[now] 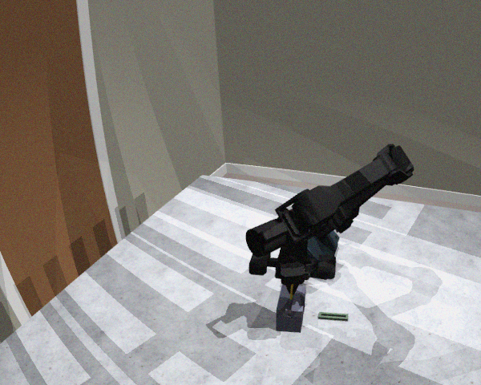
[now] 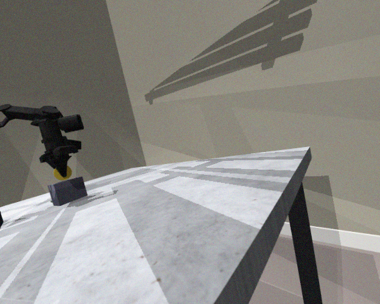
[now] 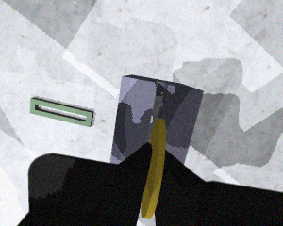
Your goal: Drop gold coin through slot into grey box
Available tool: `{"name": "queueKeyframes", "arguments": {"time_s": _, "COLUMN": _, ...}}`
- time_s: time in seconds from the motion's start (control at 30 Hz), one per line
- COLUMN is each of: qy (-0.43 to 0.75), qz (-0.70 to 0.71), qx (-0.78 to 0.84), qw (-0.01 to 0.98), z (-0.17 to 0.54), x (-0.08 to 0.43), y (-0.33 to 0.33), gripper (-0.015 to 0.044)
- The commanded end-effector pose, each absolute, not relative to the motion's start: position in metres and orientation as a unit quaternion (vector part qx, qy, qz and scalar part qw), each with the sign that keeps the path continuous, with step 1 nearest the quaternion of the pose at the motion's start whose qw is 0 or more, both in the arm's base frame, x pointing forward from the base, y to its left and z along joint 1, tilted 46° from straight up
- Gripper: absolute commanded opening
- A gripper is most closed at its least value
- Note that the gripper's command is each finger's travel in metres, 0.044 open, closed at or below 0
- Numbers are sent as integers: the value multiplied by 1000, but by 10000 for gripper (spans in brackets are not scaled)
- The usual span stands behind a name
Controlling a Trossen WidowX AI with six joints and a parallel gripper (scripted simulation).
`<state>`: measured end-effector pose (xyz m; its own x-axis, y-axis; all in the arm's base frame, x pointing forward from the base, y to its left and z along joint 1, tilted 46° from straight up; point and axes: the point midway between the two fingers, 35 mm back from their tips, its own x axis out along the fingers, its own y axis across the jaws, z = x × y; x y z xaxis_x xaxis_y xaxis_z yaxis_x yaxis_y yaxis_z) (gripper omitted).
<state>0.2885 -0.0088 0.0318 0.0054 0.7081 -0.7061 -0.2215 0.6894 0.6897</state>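
One gold coin [image 3: 154,171] sits clamped edge-on between my gripper's [image 3: 151,198] black fingers at the bottom centre of the wrist view, its rim running up the frame toward the grey box [image 3: 132,122] just above it. I can make out the dark slot [image 3: 158,101] in the box lid, roughly in line with the coin's upper tip. From the exterior view, at the left edge, the coin [image 2: 67,172] hangs below the gripper [image 2: 61,170] just above the box [image 2: 67,190], apart from the lid. Left of the box in the wrist view lies the green holder [image 3: 61,111], with nothing in its groove. In the top view the holder [image 1: 333,316] rests on the marble table [image 1: 149,289] just right of the box [image 1: 289,317], lower centre.
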Motion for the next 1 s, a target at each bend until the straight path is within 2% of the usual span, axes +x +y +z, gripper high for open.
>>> {"name": "queueKeyframes", "arguments": {"time_s": 0.0, "qy": 618, "qz": 340, "qx": 201, "qw": 680, "z": 30, "x": 288, "y": -7, "gripper": 0}}
{"name": "queueKeyframes", "arguments": {"time_s": 0.07, "qy": 618, "qz": 340, "qx": 201, "qw": 680, "z": 29, "x": 288, "y": -6, "gripper": 0}}
{"name": "queueKeyframes", "arguments": {"time_s": 0.27, "qy": 617, "qz": 341, "qx": 197, "qw": 681, "z": 31, "x": 289, "y": -8, "gripper": 157}}
{"name": "queueKeyframes", "arguments": {"time_s": 0.57, "qy": 617, "qz": 341, "qx": 197, "qw": 681, "z": 31, "x": 289, "y": -8, "gripper": 161}}
{"name": "queueKeyframes", "arguments": {"time_s": 0.9, "qy": 618, "qz": 340, "qx": 199, "qw": 681, "z": 58, "x": 288, "y": -36, "gripper": 423}}
{"name": "queueKeyframes", "arguments": {"time_s": 0.97, "qy": 618, "qz": 340, "qx": 201, "qw": 680, "z": 72, "x": 285, "y": -48, "gripper": 440}}
